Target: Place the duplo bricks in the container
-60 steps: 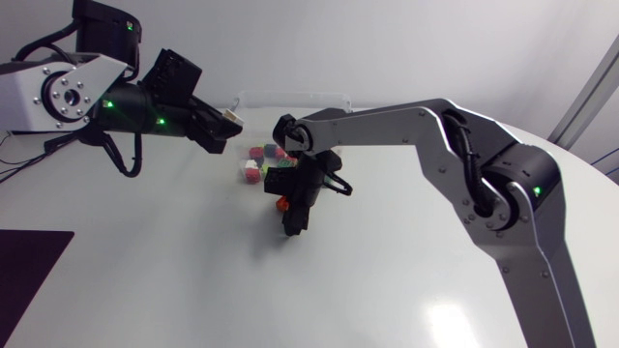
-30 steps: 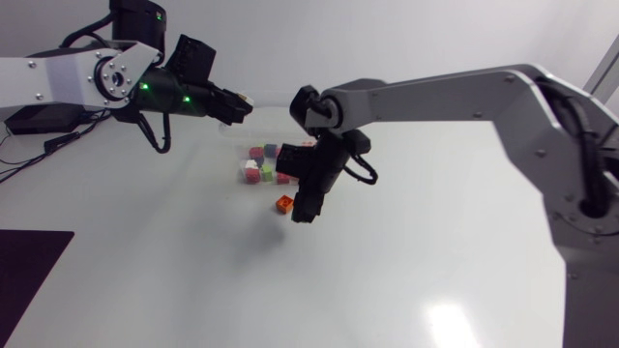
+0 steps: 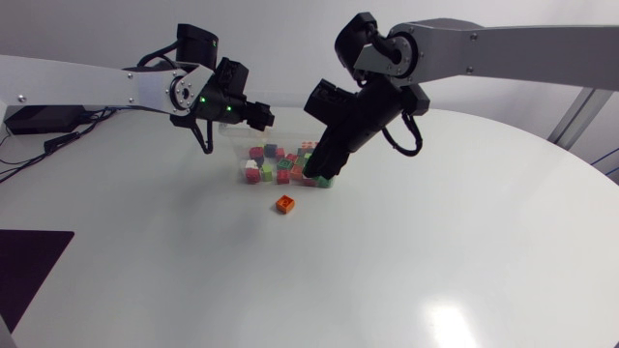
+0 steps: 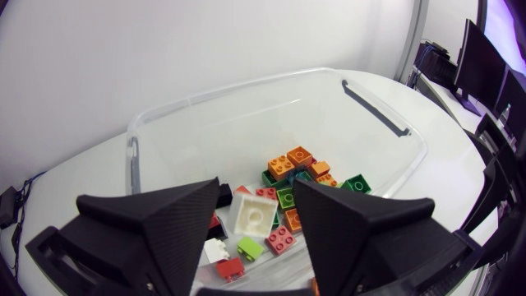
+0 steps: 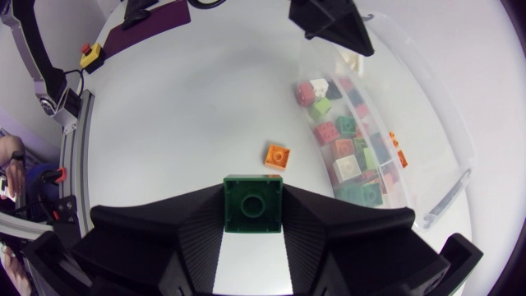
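Your glossy white table [image 3: 406,280], 1 light glare [image 3: 447,317] at lower right, dark mat [image 3: 29,280] at lower left.

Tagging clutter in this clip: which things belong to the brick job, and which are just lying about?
Job: clear plastic container; mixed coloured duplo bricks inside it; small orange brick loose on the table; dark green square brick held in the right gripper.
Lying about: flat dark mat at the table's corner.

Clear container [image 4: 246,131] holds mixed bricks [image 4: 288,177] — orange brick [image 3: 284,204] lies outside; green brick [image 5: 253,207] in right hand [image 5: 253,197].
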